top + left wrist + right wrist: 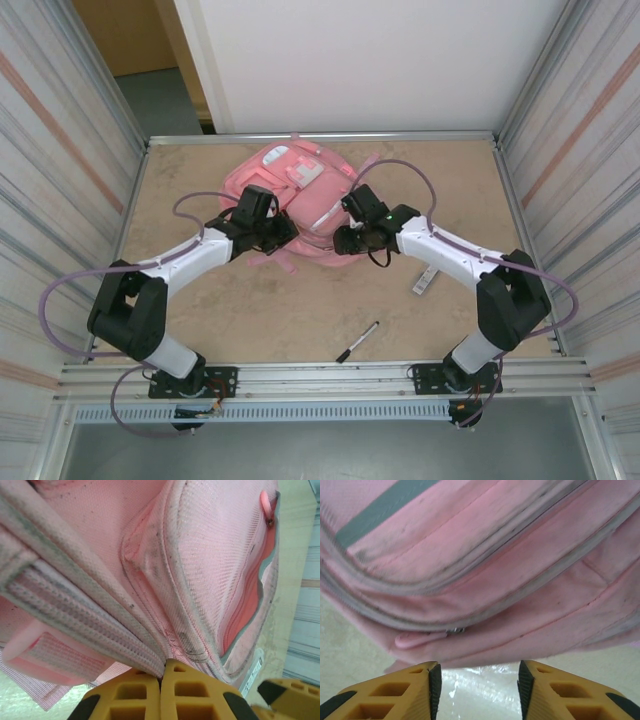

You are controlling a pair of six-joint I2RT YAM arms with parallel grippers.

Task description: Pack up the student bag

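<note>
The student bag (300, 190) lies flat at the upper centre of the top view, on the far half of the table (300, 310). We judge it soft and floppy: woven and mesh fabric that will sag and fold rather than hold its shape, and probably light while unpacked. The firmer places to take it are the piped seams, the straps and the zip pulls.

The left gripper (161, 672) is closed tight, with a ridge of the bag's pale trim running right into its pinch. The right gripper (479, 672) stands partly open and holds nothing. A pink zip pull (417, 639) hangs just above its left finger.

The table is pale, glossy and stone-patterned. A pen (357, 341) lies at lower centre. Ribbed panels wall in both sides, with a white wall behind.
</note>
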